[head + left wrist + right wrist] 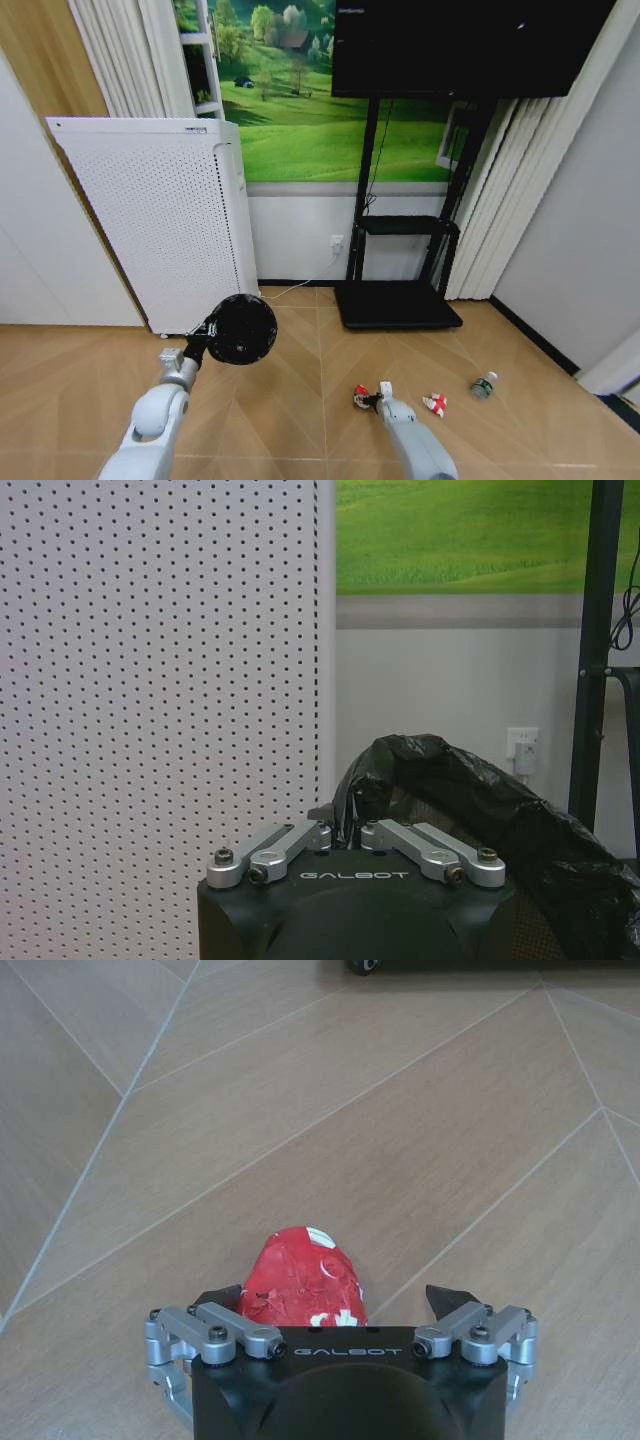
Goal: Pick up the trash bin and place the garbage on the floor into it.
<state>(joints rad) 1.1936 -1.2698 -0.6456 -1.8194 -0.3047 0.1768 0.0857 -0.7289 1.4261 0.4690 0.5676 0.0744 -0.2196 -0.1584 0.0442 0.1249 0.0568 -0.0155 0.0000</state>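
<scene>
Here, left gripper (203, 338) holding trash bin (241, 329) aloft, right gripper (338, 1305) jaws spread around red wrapper (300, 1282)

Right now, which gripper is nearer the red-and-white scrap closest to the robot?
Right. The right gripper is open with the red-and-white scrap between its fingers on the floor. The left gripper is off to the left, shut on the trash bin rim.

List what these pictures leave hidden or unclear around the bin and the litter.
- Inside of the bin: head view looks into its open top, but the black liner leaves it dark; in the left wrist view the liner and left gripper cover it.
- Near wrapper: its lower part is behind the open right gripper.
- Far wrapper and bottle: too small to read print.
</scene>
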